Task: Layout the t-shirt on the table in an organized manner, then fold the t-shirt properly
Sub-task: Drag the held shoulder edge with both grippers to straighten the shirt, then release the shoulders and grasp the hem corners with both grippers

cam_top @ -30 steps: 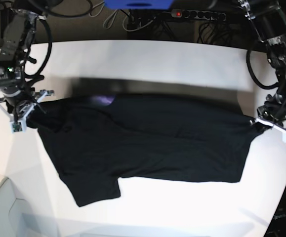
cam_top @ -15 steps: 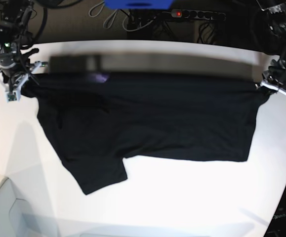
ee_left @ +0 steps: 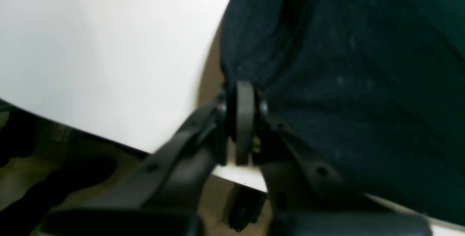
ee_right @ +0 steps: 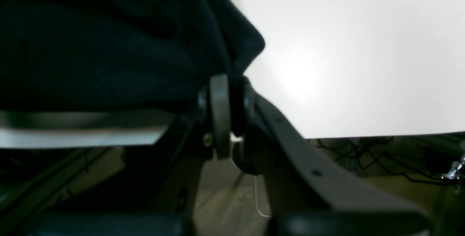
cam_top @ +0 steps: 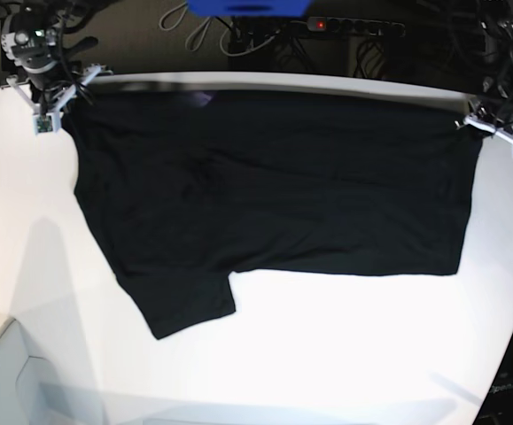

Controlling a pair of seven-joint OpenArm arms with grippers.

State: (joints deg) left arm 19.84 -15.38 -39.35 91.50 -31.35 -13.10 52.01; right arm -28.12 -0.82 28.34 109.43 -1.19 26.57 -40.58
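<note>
While stretched between both arms along the far edge of the white surface (cam_top: 345, 354), black t-shirt (cam_top: 265, 195), plain side up. Left end effector (cam_top: 495, 128) and right end effector (cam_top: 54, 96) each clamped on a shirt corner. Layout step; next, likely lowering flat before folding.

A black power strip (cam_top: 355, 27) (red switch lit), a blue object (cam_top: 247, 7) and tangled cables (cam_top: 205, 34) behind

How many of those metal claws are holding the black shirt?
2. The right gripper pinches the t-shirt at the base view's top left corner; the left gripper at its top right.
</note>
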